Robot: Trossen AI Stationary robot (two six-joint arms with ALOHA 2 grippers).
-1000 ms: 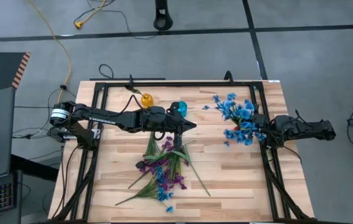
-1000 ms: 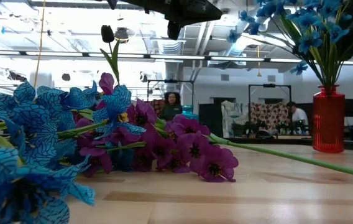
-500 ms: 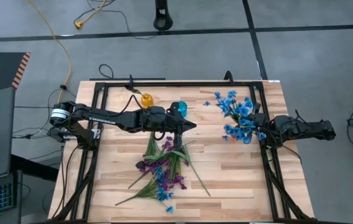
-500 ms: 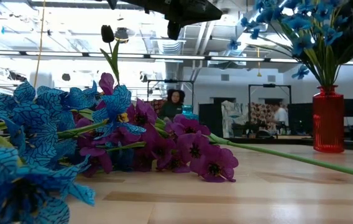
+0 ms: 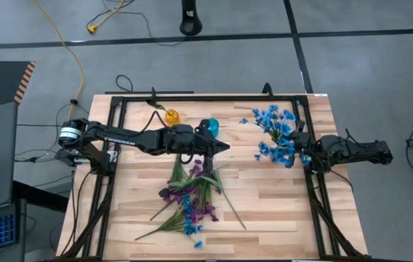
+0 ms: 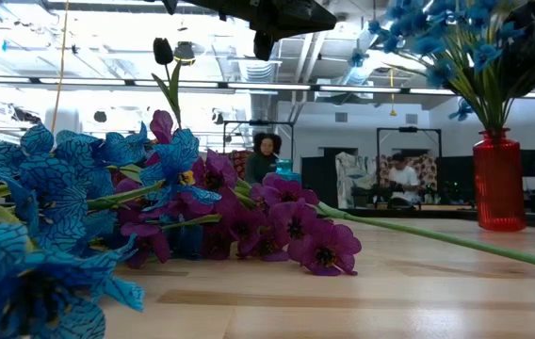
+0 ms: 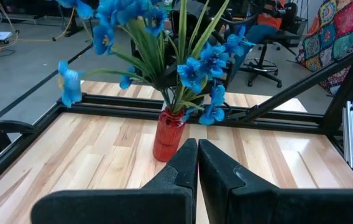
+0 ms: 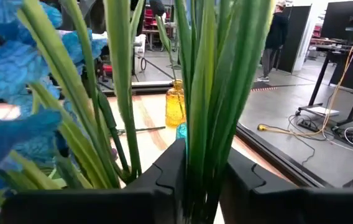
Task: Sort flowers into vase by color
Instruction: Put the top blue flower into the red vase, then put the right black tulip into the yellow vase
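Placement step — right gripper sits at the red vase on the counter's right side, its fingers around the green stems of the blue flowers standing in that vase. Left gripper hangs closed and empty above the middle. Mixed purple and blue sprigs lie unsorted near the front. Next, by my judgement: let go fully, back out — without dragging the stems.

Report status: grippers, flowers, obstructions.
Left gripper shut, empty, hovering mid-table. Right gripper around blue flowers' stems in red vase. Mixed flowers piled on table. No obstruction visible.
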